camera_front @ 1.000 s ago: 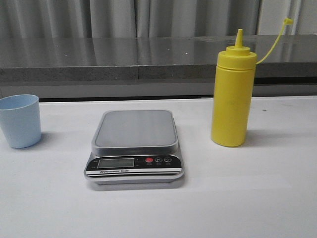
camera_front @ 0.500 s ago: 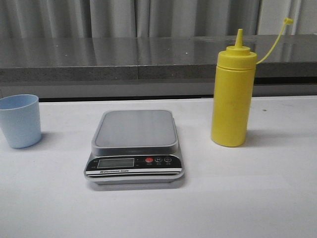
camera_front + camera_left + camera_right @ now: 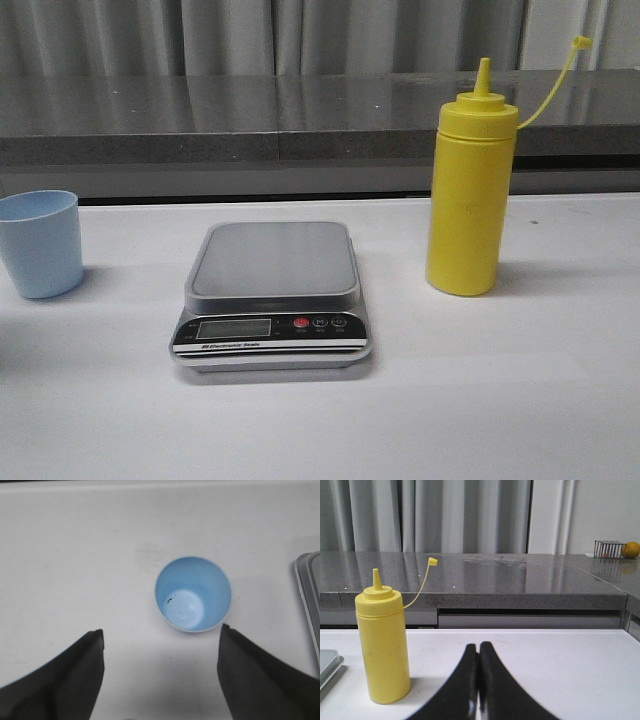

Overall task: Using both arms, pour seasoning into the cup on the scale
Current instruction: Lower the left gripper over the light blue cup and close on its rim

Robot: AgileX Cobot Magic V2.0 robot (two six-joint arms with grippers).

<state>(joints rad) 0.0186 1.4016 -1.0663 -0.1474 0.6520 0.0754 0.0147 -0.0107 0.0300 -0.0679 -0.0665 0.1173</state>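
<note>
The cup (image 3: 193, 600) sits empty on the table left of the scale (image 3: 272, 295), under the left gripper (image 3: 161, 672), jaws wide apart. Probably light and tippy, so it's best grabbed mid-wall. The right gripper (image 3: 479, 680) is pinched together, well short of the seasoning (image 3: 383, 646).

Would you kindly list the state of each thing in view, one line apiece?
Cup: upright on the table, empty, off the scale.
Scale: platform bare, display blank.
Bottle: upright on the table, cap off, hanging on its strap.
Left tool: open, above the cup, holding nothing.
Right tool: shut, empty, apart from the bottle.
</note>
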